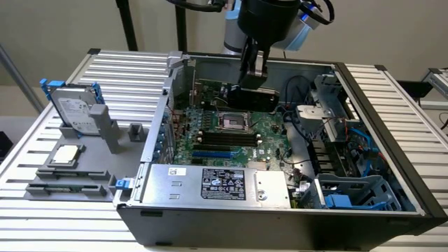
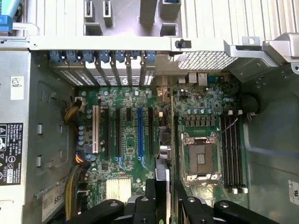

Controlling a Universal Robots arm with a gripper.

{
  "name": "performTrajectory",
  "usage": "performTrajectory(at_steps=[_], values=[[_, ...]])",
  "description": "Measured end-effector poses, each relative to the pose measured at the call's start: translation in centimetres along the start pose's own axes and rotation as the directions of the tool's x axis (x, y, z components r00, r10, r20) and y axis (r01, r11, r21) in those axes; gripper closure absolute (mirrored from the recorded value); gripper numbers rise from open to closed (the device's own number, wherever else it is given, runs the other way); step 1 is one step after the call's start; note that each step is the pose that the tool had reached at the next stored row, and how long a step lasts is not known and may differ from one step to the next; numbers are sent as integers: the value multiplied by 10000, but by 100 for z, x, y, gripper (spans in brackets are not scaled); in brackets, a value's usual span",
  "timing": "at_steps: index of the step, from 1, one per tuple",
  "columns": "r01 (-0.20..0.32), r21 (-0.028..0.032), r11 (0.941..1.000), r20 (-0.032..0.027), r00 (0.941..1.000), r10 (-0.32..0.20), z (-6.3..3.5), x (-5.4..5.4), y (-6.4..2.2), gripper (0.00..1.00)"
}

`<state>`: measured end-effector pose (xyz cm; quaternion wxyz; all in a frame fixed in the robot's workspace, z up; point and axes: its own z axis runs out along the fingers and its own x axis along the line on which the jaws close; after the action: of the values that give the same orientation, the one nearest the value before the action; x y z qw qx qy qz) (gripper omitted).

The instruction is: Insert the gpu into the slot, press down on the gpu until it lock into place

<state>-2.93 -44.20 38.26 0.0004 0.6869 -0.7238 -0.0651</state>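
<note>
My gripper is shut on the gpu, whose black cooler cover faces the camera in the exterior view. The card hangs upright above the motherboard, over the far part of the open case near the processor socket. The bright-blue slot lies lower on the board, nearer the power supply, with nothing in it. In the wrist view the gpu shows edge-on between my fingers. It runs parallel to the blue slot but is offset from it toward the socket.
Black memory strips lie between socket and slot. A silver power supply fills the case's near side, with drive cages and cables at the exterior view's right. A grey hard drive and fixtures stand on the table outside.
</note>
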Motion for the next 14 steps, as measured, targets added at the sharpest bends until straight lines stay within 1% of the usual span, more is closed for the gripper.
performTrajectory(at_steps=[6, 14], values=[[6, 0, 10000, 0, 10000, -6, 55, 134, 41, 74], [13, 11, 10000, 0, 10000, -13, 140, 244, 162, 74]])
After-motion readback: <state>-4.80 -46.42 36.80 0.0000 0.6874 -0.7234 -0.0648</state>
